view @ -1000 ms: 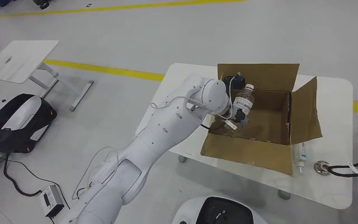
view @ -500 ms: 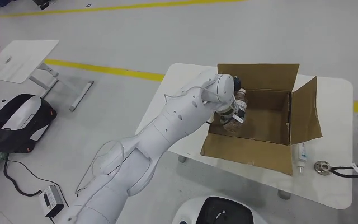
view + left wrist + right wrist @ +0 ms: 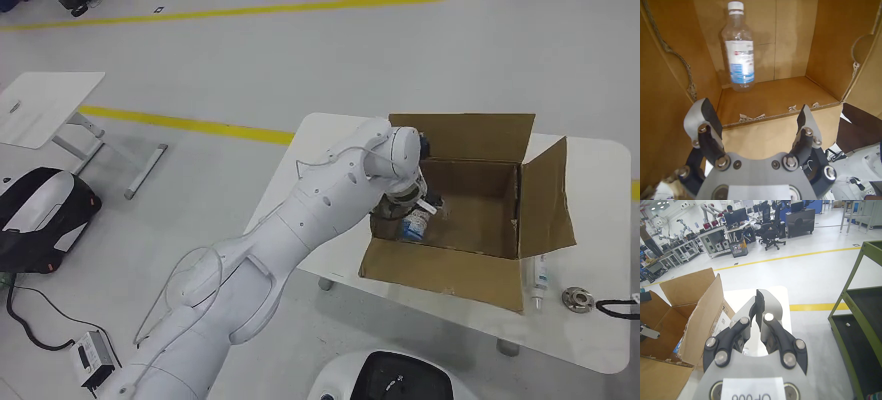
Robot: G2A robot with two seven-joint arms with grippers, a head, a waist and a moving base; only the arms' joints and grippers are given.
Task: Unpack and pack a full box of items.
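Packing appears to be the step in hand. The left gripper (image 3: 755, 106) hangs in the opening of the box (image 3: 791, 37), fingers spread wide and holding nothing. The bottle (image 3: 740, 56) is inside the box, in the corner by a side wall, apart from both fingers. The box holds nothing else that can be seen, so by judgement the packing is at an early stage.

The right gripper (image 3: 758, 298) sits above the table (image 3: 590, 170), beside the box's outer flap. Its fingers are pressed together on nothing.

Next move, by judgement: lift the left gripper straight up clear of the box, then fetch another item. A small bottle-like item (image 3: 541, 280) and a round metal piece (image 3: 575, 298) lie on the table just beside the box on the far side from the left arm, so they are likelier the right arm's work.

Limits of view:
- The bottle is blurred. I cannot tell whether it stands, leans on the wall or is falling.
- From above, the left arm covers part of the box floor.
- The two table items are too small to identify.
- The cord at the metal piece is cut off at the edge.
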